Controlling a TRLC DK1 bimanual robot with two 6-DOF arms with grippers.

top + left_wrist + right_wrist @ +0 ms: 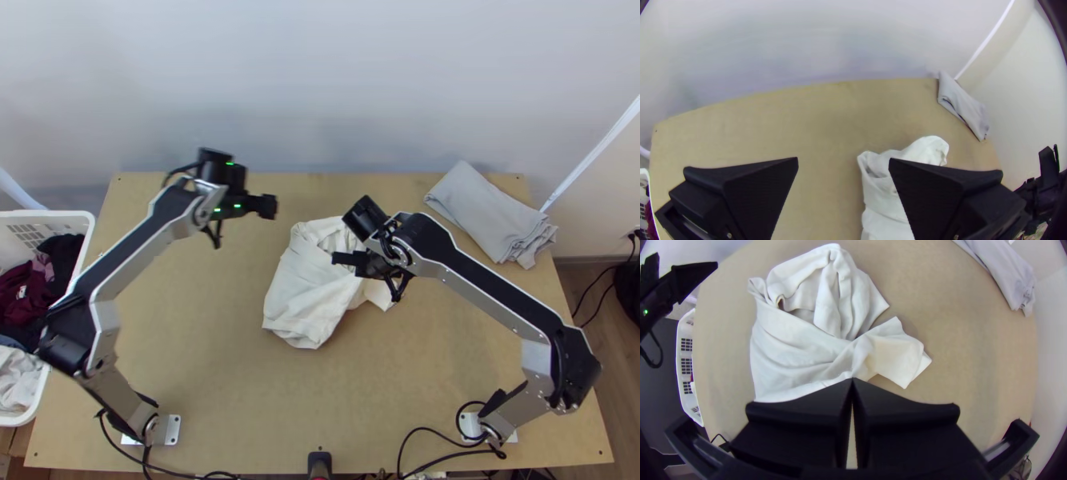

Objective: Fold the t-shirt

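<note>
The white t-shirt [298, 298] lies bunched mid-table, probably needing spreading before folding. Above it, the right gripper [852, 379] is closed, apparently empty; the left gripper [843, 161] hangs parted and empty. Folded grey cloth [488, 214] occupies the table's [208, 384] far right corner, likely parked clear.

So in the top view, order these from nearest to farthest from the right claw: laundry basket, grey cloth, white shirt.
1. White shirt, middle of the table.
2. Grey cloth, far right corner.
3. Laundry basket, at the left edge.
</note>
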